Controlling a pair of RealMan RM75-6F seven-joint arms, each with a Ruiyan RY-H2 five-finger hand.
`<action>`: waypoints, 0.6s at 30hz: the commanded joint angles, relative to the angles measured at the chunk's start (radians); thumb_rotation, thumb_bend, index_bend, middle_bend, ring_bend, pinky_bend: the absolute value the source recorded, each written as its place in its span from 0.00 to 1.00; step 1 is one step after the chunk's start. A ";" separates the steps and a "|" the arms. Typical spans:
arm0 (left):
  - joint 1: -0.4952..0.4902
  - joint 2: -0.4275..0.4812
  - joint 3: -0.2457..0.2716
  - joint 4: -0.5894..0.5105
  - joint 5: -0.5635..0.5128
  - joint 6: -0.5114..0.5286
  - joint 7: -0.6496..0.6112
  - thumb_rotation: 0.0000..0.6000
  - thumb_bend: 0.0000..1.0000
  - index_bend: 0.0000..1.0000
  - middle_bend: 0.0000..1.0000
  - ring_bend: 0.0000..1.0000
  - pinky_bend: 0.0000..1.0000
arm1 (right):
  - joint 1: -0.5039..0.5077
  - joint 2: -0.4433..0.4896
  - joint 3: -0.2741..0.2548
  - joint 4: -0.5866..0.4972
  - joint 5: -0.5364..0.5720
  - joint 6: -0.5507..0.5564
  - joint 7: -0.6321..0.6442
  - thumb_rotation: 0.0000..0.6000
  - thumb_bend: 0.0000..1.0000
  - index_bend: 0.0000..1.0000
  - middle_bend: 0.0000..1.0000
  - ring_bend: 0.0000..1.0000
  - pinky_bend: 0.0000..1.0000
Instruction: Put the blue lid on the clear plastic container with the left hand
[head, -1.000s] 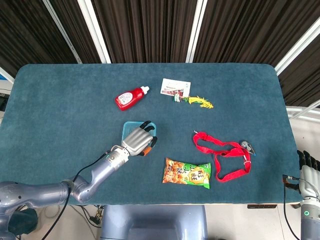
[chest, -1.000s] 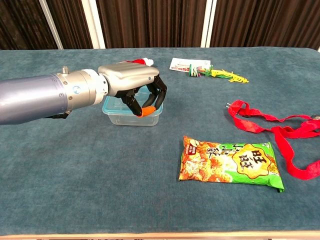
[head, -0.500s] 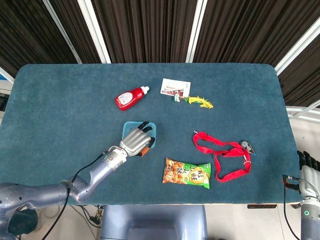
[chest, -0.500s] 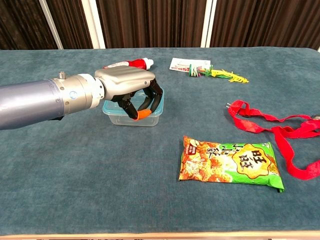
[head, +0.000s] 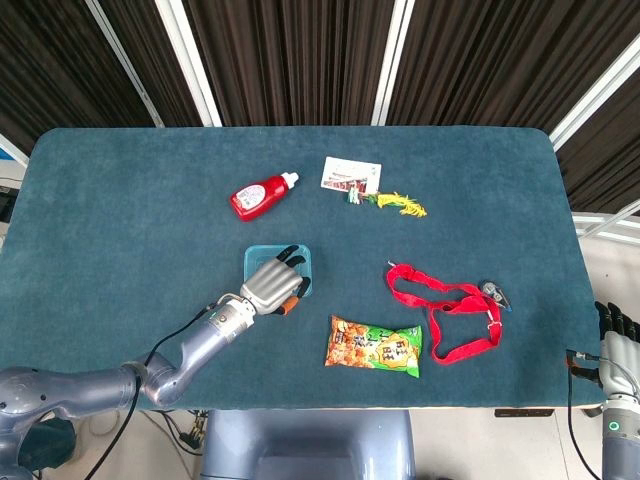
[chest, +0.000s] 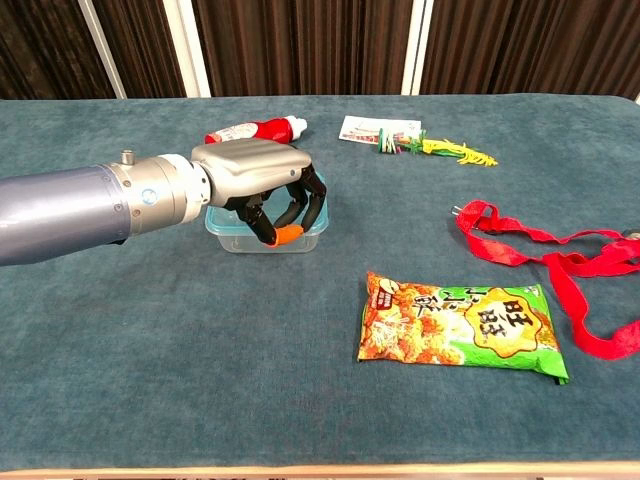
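The clear plastic container (chest: 226, 236) stands left of the table's middle with the blue lid (head: 303, 262) lying on top of it. My left hand (chest: 256, 171) hovers over the near side of the container, palm down, its fingers (chest: 296, 210) curved downward over the lid's front edge and apart from each other. I see nothing held in it. In the head view the left hand (head: 268, 287) covers the lid's near left part. My right hand (head: 616, 332) shows only at the far right edge, off the table, its fingers partly cut off.
A red sauce bottle (head: 262, 195) lies behind the container. A card (head: 351, 174) and a yellow-green tassel (head: 397, 204) lie at the back. A snack bag (chest: 462, 327) lies in front right, and a red strap (head: 448, 311) to its right.
My left hand has barely moved and covers the blue lid much as before. The container and lid stayed where they were.
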 joint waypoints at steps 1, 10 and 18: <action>0.001 -0.003 0.000 0.002 0.013 0.007 -0.004 1.00 0.47 0.67 0.65 0.16 0.06 | 0.001 0.000 0.000 0.000 0.000 -0.001 -0.001 1.00 0.27 0.04 0.00 0.00 0.00; 0.009 -0.009 0.007 0.013 0.023 0.010 0.006 1.00 0.47 0.67 0.65 0.16 0.06 | 0.001 0.005 0.000 -0.005 0.004 -0.004 0.001 1.00 0.27 0.04 0.00 0.00 0.00; 0.016 -0.016 0.004 0.032 0.027 0.004 -0.016 1.00 0.47 0.67 0.65 0.16 0.06 | 0.000 0.007 0.000 -0.007 0.005 -0.002 0.001 1.00 0.27 0.04 0.00 0.00 0.00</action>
